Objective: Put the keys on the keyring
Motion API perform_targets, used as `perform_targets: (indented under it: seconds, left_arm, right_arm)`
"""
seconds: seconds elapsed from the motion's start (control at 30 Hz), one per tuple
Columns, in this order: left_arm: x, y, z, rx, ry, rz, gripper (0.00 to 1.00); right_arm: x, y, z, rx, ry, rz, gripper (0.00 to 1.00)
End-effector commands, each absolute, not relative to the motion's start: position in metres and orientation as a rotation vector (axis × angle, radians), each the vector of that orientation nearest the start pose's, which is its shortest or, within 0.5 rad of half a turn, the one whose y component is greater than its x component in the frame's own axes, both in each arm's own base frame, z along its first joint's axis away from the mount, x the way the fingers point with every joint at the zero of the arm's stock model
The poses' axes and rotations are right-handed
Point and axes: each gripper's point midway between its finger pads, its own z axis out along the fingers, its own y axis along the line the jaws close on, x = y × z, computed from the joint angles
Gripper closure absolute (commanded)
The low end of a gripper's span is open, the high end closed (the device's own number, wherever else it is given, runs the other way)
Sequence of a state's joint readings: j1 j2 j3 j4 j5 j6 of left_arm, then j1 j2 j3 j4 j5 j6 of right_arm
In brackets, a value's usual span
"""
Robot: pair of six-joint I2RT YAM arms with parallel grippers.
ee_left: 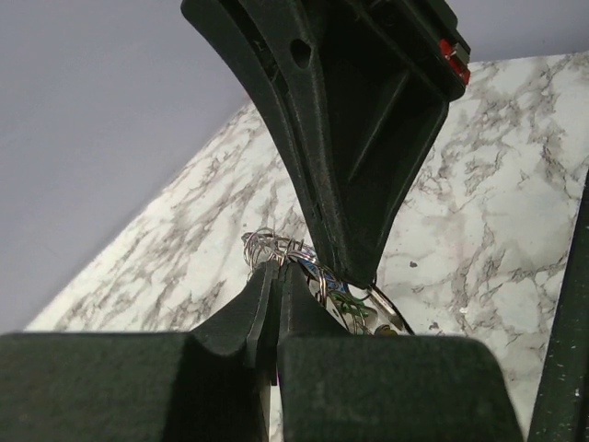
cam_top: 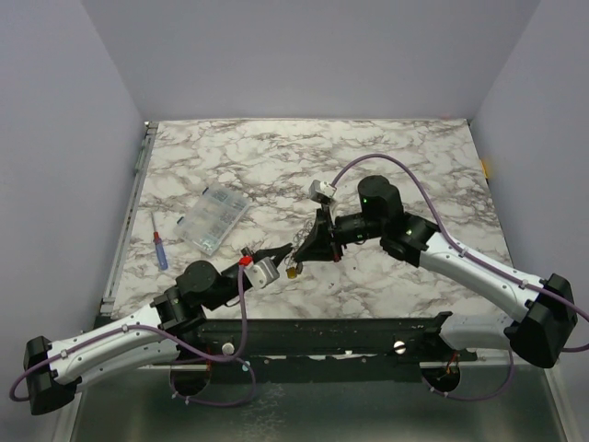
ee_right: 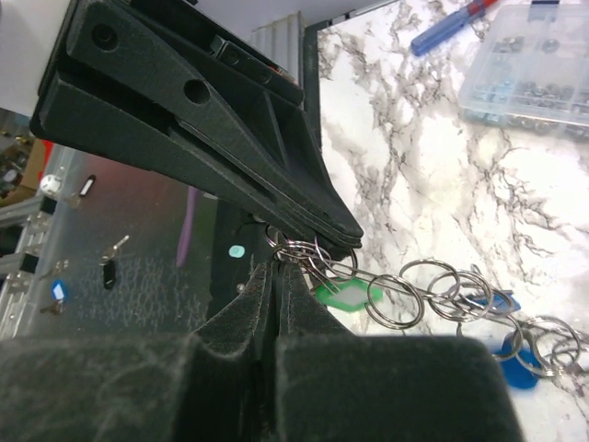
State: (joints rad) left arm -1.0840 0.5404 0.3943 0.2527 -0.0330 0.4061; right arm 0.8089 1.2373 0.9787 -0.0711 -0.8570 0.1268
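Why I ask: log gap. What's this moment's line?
left fingers shut on keyring; right fingers shut on keyring; keys on its rings

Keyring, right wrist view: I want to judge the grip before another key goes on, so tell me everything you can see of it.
The keyring shows as a chain of thin silvery wire rings linked one to the next, shiny metal by its look. Its near end bunches where the shut tips of the right gripper and left gripper meet and pinch it. From there it trails away over the marble table, with a green key head and blue key heads among the rings.
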Motion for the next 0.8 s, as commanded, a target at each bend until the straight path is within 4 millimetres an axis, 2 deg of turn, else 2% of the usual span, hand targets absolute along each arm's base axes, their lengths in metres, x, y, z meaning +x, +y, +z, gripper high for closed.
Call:
perform_targets:
  seconds: [0.0,0.23,0.4,0.6,0.77]
  left_arm:
    - [0.154,-0.250,0.305,0.798,1.096,-0.672,1.00]
    - [0.152,-0.250,0.314,0.702,1.145,-0.776,1.00]
    - [0.158,-0.246,0.317,0.605,1.195,-0.806,1.00]
    - [0.156,-0.245,0.317,0.602,1.185,-0.818,1.00]
    - [0.154,-0.243,0.313,0.620,1.172,-0.809,1.00]
  right_arm:
    - [0.151,0.347,0.251,-1.241,1.656,1.321,0.99]
    - [0.161,0.343,0.236,-1.219,1.727,1.236,0.99]
    - [0.165,0.338,0.241,-1.211,1.727,1.182,0.99]
    - [0.175,0.328,0.240,-1.213,1.755,1.068,0.99]
    - [0.185,0.316,0.248,-1.188,1.763,0.953,0.99]
